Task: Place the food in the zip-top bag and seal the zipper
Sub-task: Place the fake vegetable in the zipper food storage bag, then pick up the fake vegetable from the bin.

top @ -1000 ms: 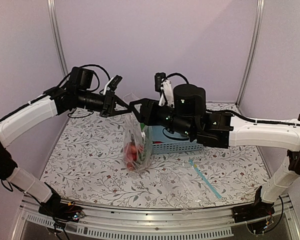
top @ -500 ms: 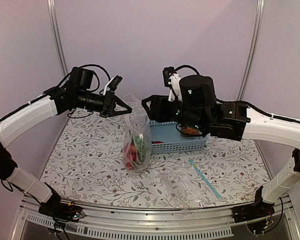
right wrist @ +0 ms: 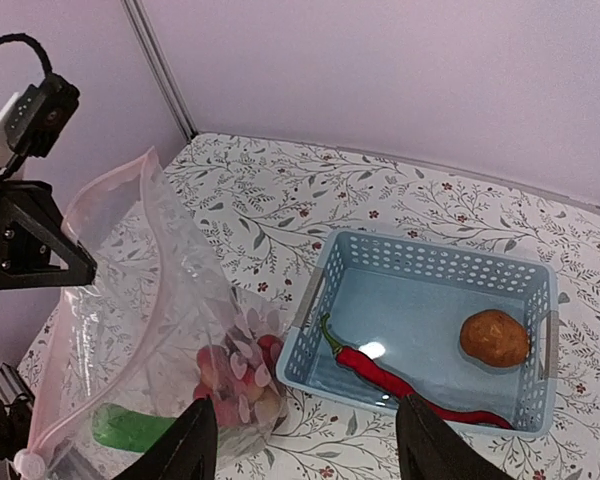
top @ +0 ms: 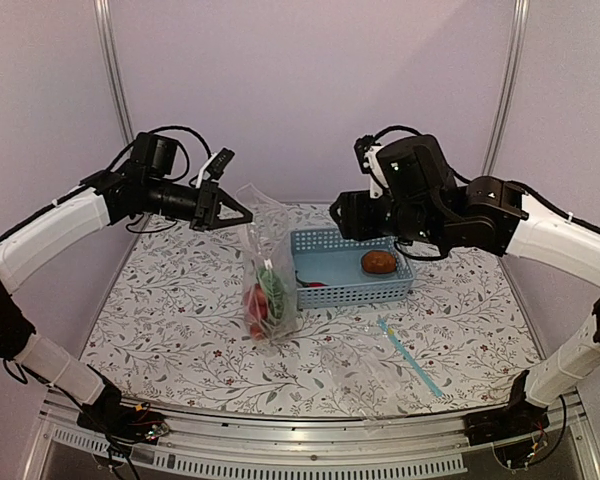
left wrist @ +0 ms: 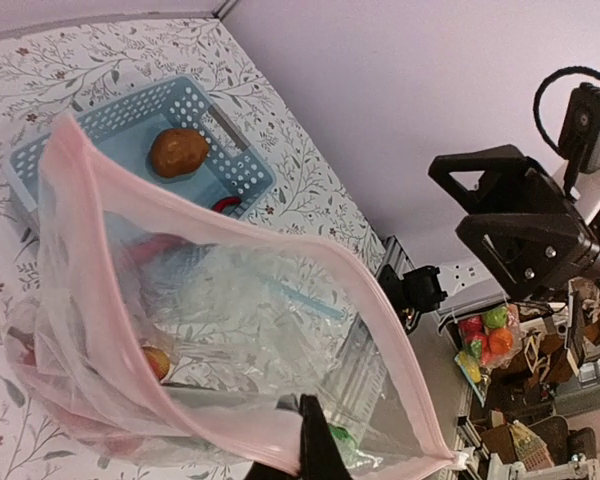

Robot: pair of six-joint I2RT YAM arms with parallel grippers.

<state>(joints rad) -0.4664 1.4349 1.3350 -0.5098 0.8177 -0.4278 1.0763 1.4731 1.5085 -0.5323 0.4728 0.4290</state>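
My left gripper (top: 238, 212) is shut on the mouth edge of the clear zip-top bag (top: 268, 262) and holds it upright and open. One dark finger (left wrist: 316, 445) pinches the pale pink zipper (left wrist: 385, 318). Inside the bag lie the red-yellow fruits (right wrist: 235, 372) and a green vegetable (right wrist: 130, 428). The red chili (right wrist: 400, 384) and the brown potato (right wrist: 494, 338) lie in the blue basket (top: 352, 293). My right gripper (right wrist: 305, 450) is open and empty. It hangs above the basket's left end, to the right of the bag.
A second clear bag with a teal-blue strip (top: 412, 360) lies flat on the flowered table at the front right. Purple walls and metal posts close the back and sides.
My right arm has drawn back from the bag's mouth to the right, uncovering the basket. My left gripper still holds the bag, shifted slightly left.
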